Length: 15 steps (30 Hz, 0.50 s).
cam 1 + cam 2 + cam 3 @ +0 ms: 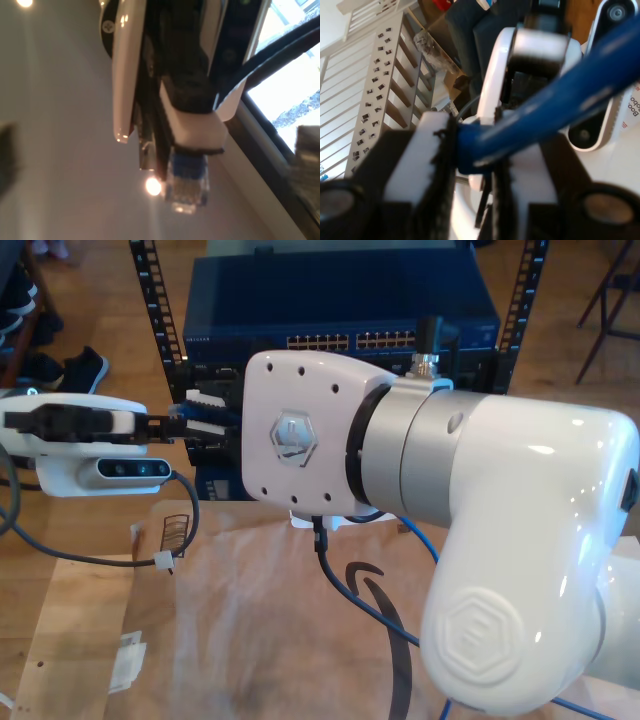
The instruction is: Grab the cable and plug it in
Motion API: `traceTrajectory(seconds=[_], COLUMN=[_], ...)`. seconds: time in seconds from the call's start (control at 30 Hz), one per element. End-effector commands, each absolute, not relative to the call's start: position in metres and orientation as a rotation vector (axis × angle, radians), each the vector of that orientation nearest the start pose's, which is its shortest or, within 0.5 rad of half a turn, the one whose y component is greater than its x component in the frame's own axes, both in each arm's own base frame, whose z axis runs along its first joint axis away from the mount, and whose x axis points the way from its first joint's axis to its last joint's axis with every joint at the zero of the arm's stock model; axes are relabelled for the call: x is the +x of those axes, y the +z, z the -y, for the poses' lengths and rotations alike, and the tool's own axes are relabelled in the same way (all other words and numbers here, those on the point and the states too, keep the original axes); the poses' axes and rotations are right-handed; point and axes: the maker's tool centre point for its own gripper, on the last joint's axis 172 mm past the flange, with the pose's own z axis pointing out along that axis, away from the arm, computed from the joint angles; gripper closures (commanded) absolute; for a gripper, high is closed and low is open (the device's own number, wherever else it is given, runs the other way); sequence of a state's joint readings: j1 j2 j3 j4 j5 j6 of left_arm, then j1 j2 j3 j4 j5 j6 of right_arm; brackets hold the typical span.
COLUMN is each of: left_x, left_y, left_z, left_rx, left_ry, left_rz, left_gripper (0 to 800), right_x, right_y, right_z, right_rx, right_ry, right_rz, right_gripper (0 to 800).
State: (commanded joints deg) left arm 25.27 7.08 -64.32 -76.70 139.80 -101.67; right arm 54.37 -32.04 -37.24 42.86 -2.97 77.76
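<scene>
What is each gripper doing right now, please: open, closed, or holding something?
My first gripper: open.
My second gripper: closed on the cable.

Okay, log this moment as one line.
first gripper: open | second gripper: shut on blue cable | network switch: behind | plug-in: pending

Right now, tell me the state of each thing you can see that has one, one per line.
my first gripper: open
plug: held at my second gripper's fingertips, tip sticking out past them, not in a port
my second gripper: shut on the cable
cable: pinched between the pads; in the exterior view it hangs slack over the paper
network switch: mounted in the rack, front ports facing the camera
</scene>
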Motion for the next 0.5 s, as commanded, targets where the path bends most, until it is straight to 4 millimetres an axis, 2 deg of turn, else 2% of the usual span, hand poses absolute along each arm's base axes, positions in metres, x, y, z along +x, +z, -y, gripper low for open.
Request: traceTrajectory(seconds=[0.07, 0.1, 0.17, 0.2, 0.3, 0.37, 0.5], left_x=[0.341, 0.347, 0.353, 0.349, 0.322, 0.299, 0.268], left_y=[0.461, 0.452, 0.429, 0.419, 0.384, 0.364, 0.346], left_z=[0.088, 0.075, 0.049, 0.039, 0.012, -0.005, -0.021], left_rx=[0.998, 0.983, 0.999, 1.04, 1.183, 1.26, 1.392], left_ry=[-2.123, -2.053, -1.905, -1.846, -1.694, -1.624, -1.532], left_rz=[-1.462, -1.523, -1.677, -1.743, -1.958, -2.09, -2.181], left_gripper=[3, 3, 3, 3, 2, 2, 2], right_x=[0.358, 0.366, 0.394, 0.405, 0.43, 0.449, 0.464], right_y=[0.442, 0.436, 0.426, 0.419, 0.399, 0.404, 0.396], right_z=[-0.383, -0.379, -0.359, -0.349, -0.325, -0.296, -0.25], right_rx=[-1.589, -1.591, -1.575, -1.567, -1.554, -1.487, -1.383], right_ry=[-0.102, -0.112, -0.157, -0.175, -0.214, -0.293, -0.488], right_rz=[-1.082, -1.101, -1.163, -1.195, -1.271, -1.304, -1.317], right_gripper=[799, 799, 799, 799, 799, 798, 798])
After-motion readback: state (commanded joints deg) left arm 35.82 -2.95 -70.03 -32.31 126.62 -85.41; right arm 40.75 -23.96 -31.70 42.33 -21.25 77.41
